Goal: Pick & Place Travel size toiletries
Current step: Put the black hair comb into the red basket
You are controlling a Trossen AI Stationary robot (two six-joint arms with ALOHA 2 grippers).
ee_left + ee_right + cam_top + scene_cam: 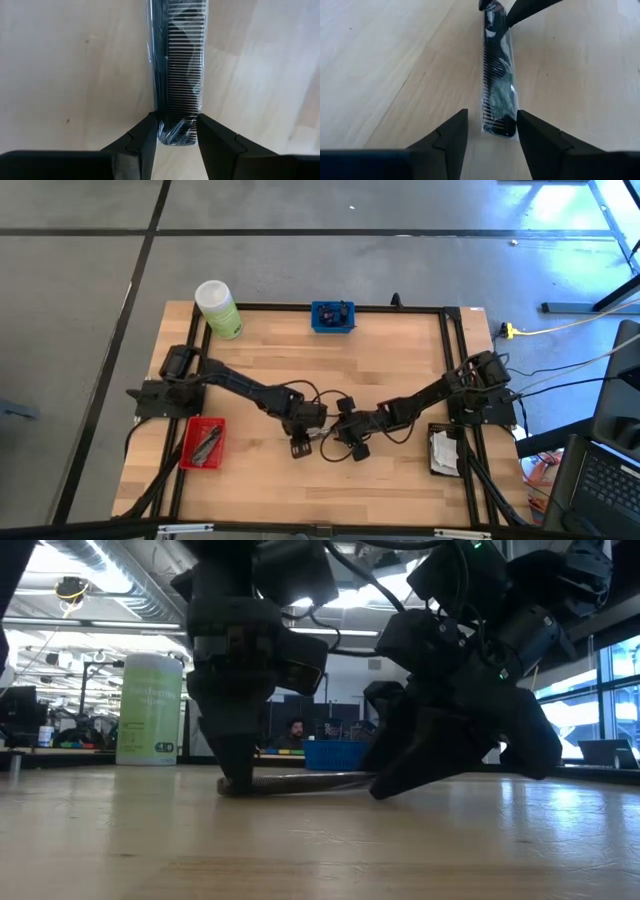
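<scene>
Comb [179,75]: black, sealed in a clear packet, lying flat on the wooden table [400,360] near its middle, a little toward the 6 o'clock edge in the high view; one end between each gripper's fingers.
Left gripper [176,137]: reaching in from 9 o'clock, tips down at the table, fingers [145,140] pinching one end of the wrapped comb, both touching the packet.
Right gripper [492,131]: reaching in from 3 o'clock, jaws spread, straddling the comb's other end; contact with the packet impossible to tell.
Red tray [203,442]: sitting at 8 o'clock near the left arm's base, holding slim grey items.
Black tray [443,451]: sitting at 4 o'clock by the right arm's base, holding white sachets.
Blue tray [332,316]: sitting at 12 o'clock on the far edge.
Green bottle [218,308]: standing upright at 11 o'clock, white cap on.
</scene>
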